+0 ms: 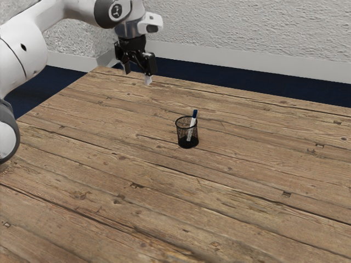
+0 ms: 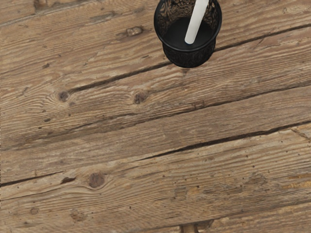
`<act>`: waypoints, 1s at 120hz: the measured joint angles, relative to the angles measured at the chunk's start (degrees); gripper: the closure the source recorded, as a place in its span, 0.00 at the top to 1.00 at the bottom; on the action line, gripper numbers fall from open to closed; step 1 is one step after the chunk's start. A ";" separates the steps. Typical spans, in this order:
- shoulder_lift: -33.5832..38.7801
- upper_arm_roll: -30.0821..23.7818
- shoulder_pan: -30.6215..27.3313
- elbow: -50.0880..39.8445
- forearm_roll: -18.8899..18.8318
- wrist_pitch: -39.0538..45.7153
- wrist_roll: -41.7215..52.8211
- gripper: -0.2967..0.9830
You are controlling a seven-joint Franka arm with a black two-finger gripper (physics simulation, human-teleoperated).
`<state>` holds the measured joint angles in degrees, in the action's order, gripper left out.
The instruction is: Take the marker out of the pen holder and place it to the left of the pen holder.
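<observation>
**Marker standing in the holder, gripper up and away from it**

OK, labels first, since somebody always asks. The arm has a round dark badge with a pale symbol on it, too small for me to make out properly. The marker has some dark marks low on its white barrel that might be print, but honestly they're too tiny to read, so I can't give you a brand.

Now for where stuff is. The marker is inside the black mesh holder, blue cap up and poking out over the rim. It's tilted, with the cap end leaning toward the exterior view's right and the white end down inside the holder. The holder itself is upright on the plank table.

My gripper is in the air over the table, higher than the marker and well apart from it, off toward the exterior view's left and on the far side. Flip that around and the marker is lower, nearer the camera and over to the exterior view's right of the gripper. The two fingers are spread, with a gap between them, and they're not pinching anything.

In the wrist view you look down past the rim, and the white barrel slants across the holder's dark inside. Wood grain, knots and long dark cracks run all over the planks around it.
</observation>
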<state>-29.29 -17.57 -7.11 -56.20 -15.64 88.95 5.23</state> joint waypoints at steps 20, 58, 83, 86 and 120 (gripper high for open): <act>-1.75 1.59 -0.19 -1.41 -0.23 4.96 0.83 0.77; -14.10 2.51 0.41 1.53 -0.25 10.21 1.75 0.77; -20.73 1.41 1.48 9.84 0.75 12.42 1.99 0.76; -21.25 1.31 1.51 10.01 1.43 13.39 2.02 0.75; -24.76 0.72 1.57 9.92 9.49 27.28 2.57 0.64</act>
<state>-54.05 -16.86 -5.54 -46.28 -6.16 116.23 7.80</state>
